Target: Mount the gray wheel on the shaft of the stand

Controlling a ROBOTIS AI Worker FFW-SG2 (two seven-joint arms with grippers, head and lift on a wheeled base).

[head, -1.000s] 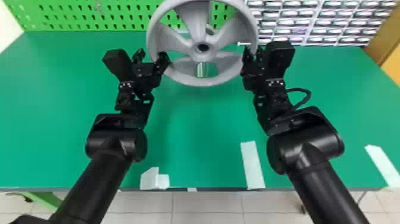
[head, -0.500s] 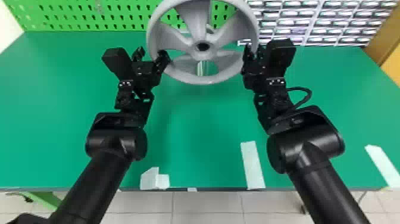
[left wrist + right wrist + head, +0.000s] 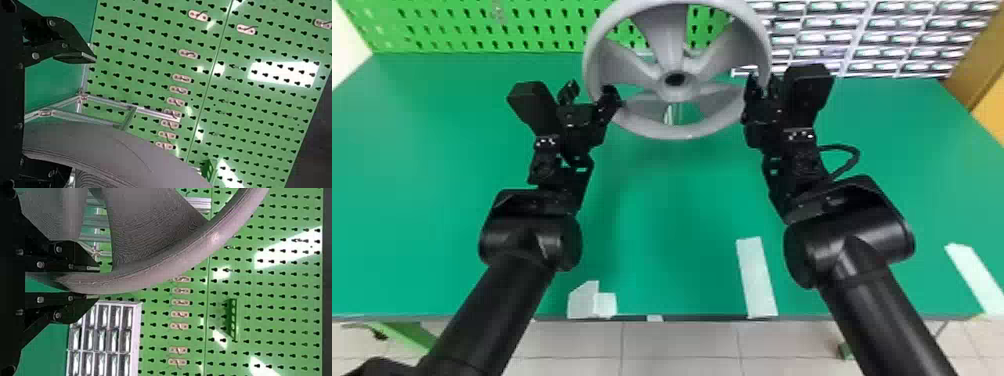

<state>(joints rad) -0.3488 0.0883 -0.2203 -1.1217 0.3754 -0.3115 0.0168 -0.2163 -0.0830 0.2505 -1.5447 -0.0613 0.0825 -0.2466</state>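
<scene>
The gray wheel [image 3: 664, 45] hung over the far part of the worktop [image 3: 662, 210], its rim [image 3: 156, 276] pinched by the right hand [image 3: 98, 283], while the left hand [image 3: 589, 92] was spread astride the opposite side. It looked stiff and fairly light for its breadth, though smooth enough to swivel in one grip; the rim, taken at both sides, seemed the best hold, leaving the hub [image 3: 677, 92] clear for mounting.

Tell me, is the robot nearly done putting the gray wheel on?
Maybe! Already, the gray wheel is up in front of the stand. Right now, the right gripper pinches its rim, while the left gripper is open. Left to do: get it fully onto the shaft, then let go. The hub has a dark hole, so I can't tell if it's on.
</scene>
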